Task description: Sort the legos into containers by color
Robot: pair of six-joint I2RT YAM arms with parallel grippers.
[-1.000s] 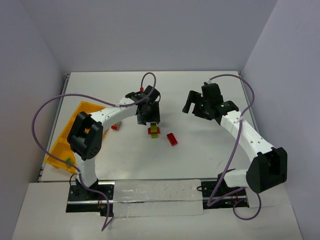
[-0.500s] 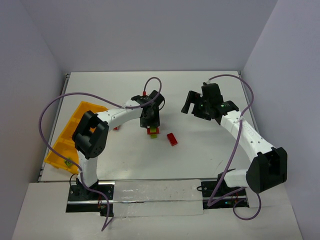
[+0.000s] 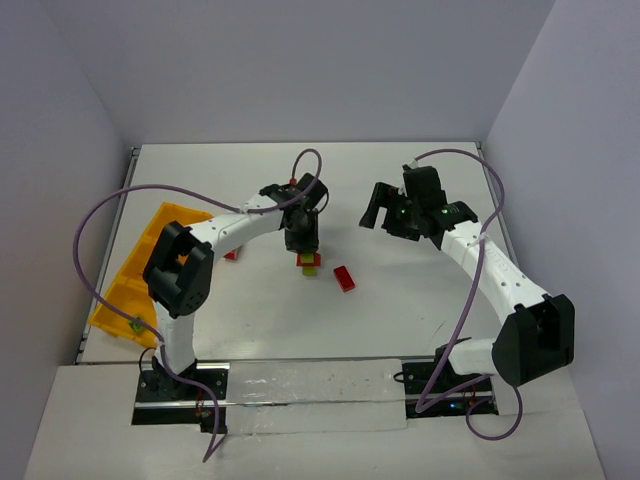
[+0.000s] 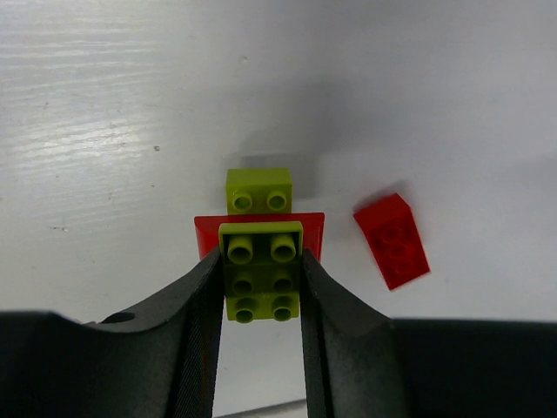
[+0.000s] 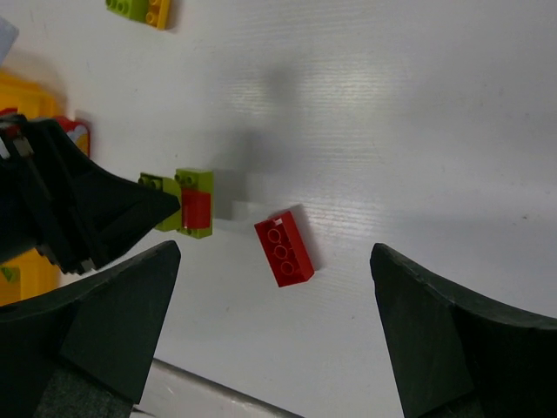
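Observation:
My left gripper (image 3: 303, 243) is shut on the lime green top brick (image 4: 261, 272) of a clump (image 3: 308, 262). That brick is stuck to a red brick (image 4: 205, 235), with a second lime green brick (image 4: 258, 190) beyond it. The clump also shows in the right wrist view (image 5: 187, 202). I cannot tell if it rests on the table. A loose red brick (image 3: 344, 278) lies just right of the clump (image 4: 392, 240) (image 5: 284, 248). My right gripper (image 3: 379, 206) is open and empty, above the table right of the clump (image 5: 278, 331). The orange-yellow tray (image 3: 135, 268) lies at the far left.
A small red brick (image 3: 231, 254) lies by the tray's right edge. A lime green and yellow piece (image 5: 139, 9) lies farther out on the table, seen only in the right wrist view. The left arm's purple cable loops over the tray.
My left gripper has closed on the clump's lime green brick. The right arm has barely moved.

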